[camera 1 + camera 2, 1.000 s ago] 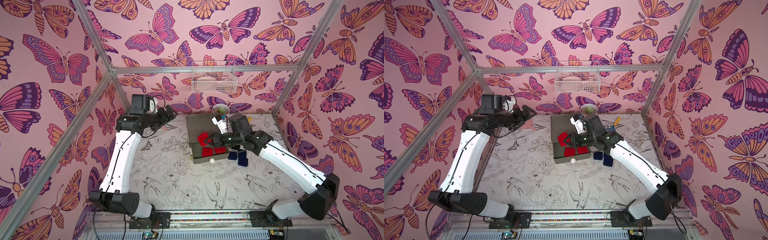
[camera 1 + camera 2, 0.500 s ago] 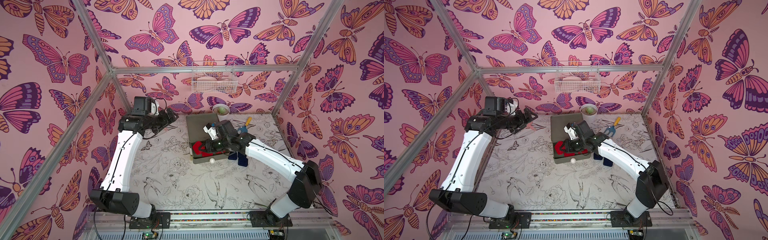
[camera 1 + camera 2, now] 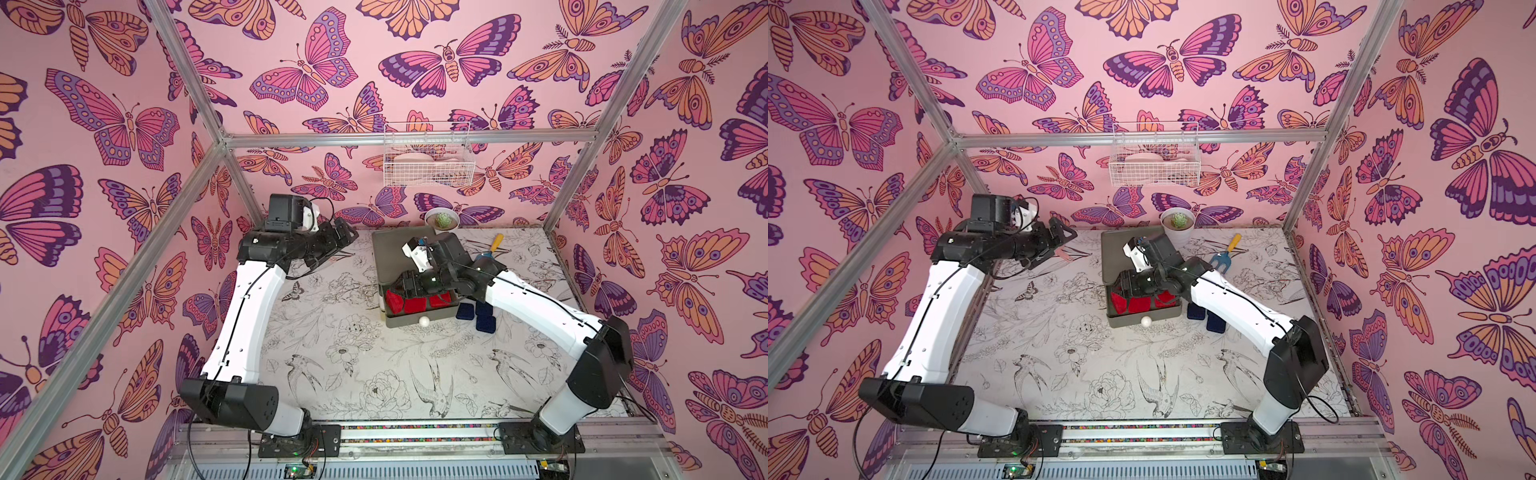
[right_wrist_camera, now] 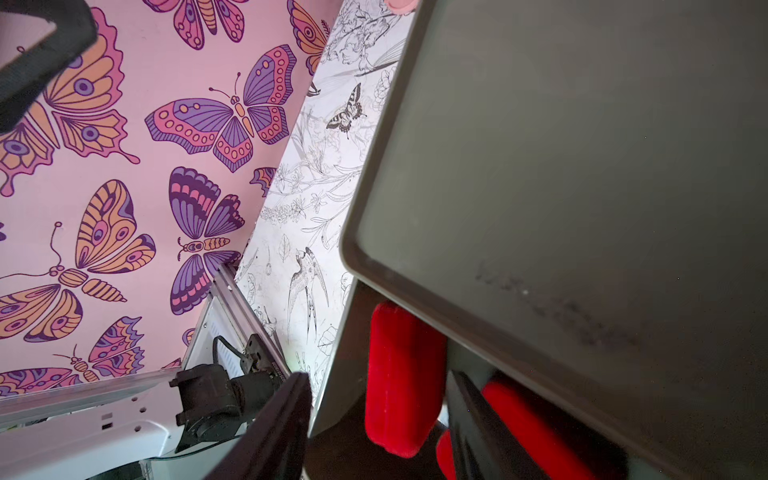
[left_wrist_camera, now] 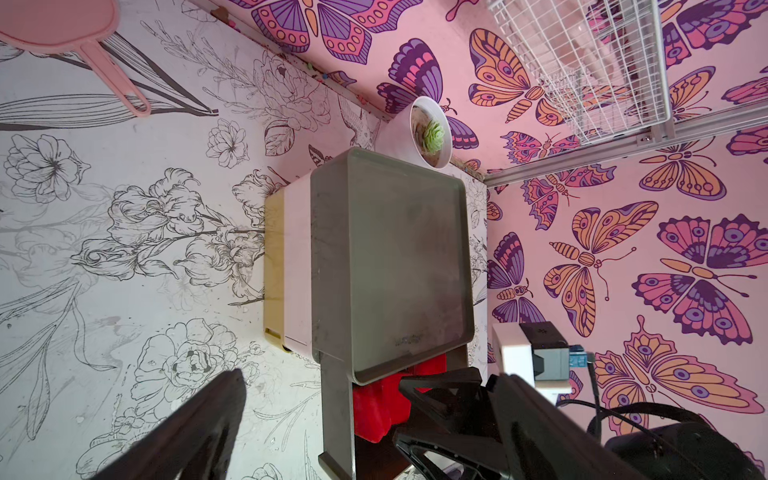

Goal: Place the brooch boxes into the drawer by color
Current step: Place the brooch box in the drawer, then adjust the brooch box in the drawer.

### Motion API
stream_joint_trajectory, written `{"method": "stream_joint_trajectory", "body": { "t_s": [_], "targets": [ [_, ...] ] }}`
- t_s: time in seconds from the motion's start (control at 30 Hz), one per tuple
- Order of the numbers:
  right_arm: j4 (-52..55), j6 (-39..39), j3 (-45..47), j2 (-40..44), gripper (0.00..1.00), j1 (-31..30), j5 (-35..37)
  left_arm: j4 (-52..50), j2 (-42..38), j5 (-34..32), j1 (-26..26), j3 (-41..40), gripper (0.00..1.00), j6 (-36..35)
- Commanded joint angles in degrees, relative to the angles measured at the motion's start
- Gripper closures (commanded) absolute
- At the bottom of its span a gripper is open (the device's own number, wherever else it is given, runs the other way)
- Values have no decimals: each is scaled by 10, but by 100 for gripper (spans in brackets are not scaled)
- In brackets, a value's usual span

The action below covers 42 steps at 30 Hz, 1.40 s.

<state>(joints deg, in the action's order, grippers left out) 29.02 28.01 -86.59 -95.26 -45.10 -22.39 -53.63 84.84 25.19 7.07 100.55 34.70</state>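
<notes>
Drawer chest (image 3: 395, 253) sits at back centre of the table (image 3: 353, 374), just in front of a potted plant (image 3: 442, 218). The left wrist view shows its three tiers: grey-green top, white middle, yellow bottom. The top drawer (image 3: 415, 323) is pulled out toward the robot, with a white ball knob (image 3: 424, 321) on its front.

Red boxes (image 3: 415, 303) are inside the open top drawer in both top views, at least three, crowded together and some tilted. Three navy boxes (image 3: 465, 311) lie on the table just right of the drawer front, touching or nearly touching each other.

Right gripper (image 3: 401, 289) is down over the open drawer, tips at the red boxes. In the right wrist view one red box (image 4: 399, 374) stands on edge between the fingers (image 4: 286, 411). The jaws are parted about halfway, with a clear gap to one finger, so the box is not clamped. Whether the other finger touches it cannot be told.

Left gripper (image 3: 347, 235) hangs above the table at back left, well apart from the chest. Its jaws are spread wide and hold nothing.

A blue and yellow garden fork (image 3: 492, 245) lies on the table right of the chest. A white wire basket (image 3: 428, 166) hangs on the back wall.
</notes>
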Motion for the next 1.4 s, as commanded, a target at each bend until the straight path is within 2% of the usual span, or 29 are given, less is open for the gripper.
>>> {"method": "stream_joint_trajectory", "body": {
  "t_s": [0.0,0.13,0.33,0.77,1.0,1.17,1.3,1.37],
  "targets": [
    [53,-34,-27,7,45,-3,35,4,-8,13,-5,-7,0,-12],
    [104,-67,-48,15,62,-2,46,4,-6,14,-4,-7,0,-12],
    [111,-70,-36,15,99,-4,22,4,-4,14,-4,-6,0,-12],
    [91,-54,-37,-18,100,-11,7,3,-6,15,-4,-9,0,-12],
    [132,-70,-59,-46,100,-12,31,3,-9,13,-4,-17,0,-14],
    [183,-88,-76,-60,100,-10,75,4,-12,9,-3,-23,0,-15],
    [176,-91,-78,-53,100,-9,88,3,-12,11,-4,-26,0,-16],
    [161,-88,-78,-42,94,-9,88,3,-13,11,-4,-26,0,-15]
  ]
}}
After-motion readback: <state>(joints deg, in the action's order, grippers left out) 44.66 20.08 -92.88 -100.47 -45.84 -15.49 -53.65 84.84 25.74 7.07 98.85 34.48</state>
